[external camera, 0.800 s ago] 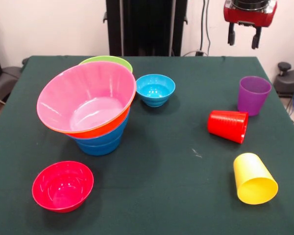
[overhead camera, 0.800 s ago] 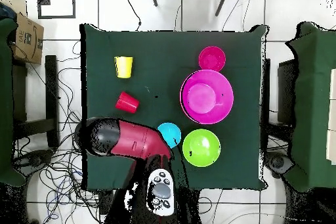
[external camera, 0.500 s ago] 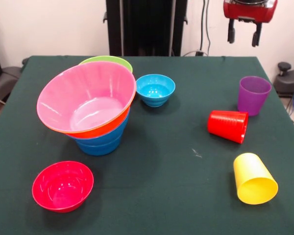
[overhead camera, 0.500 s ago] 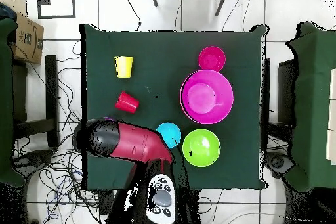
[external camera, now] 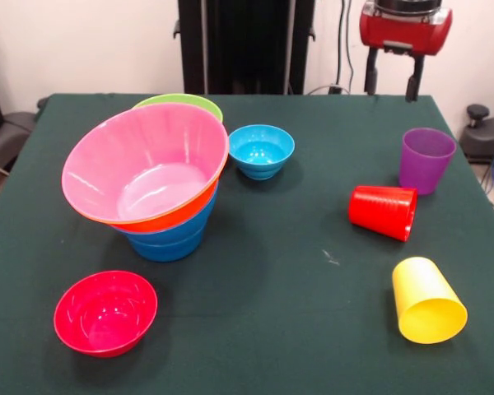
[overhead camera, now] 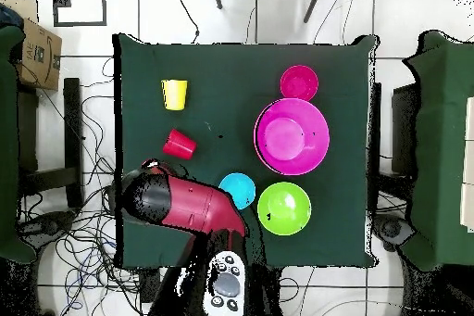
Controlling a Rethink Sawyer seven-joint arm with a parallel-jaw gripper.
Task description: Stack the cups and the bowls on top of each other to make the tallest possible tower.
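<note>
end effector (external camera: 390,80) shifted left, fingers apart, empty.

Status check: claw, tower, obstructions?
Claw open, empty, high above purple cup. Tower leaning, pink bowl on top. Nothing blocking.

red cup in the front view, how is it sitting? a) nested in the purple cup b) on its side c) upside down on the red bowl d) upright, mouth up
b: the red cup lies on its side on the green tablecloth, apart from the upright purple cup behind it and the tipped yellow cup in front.
</note>
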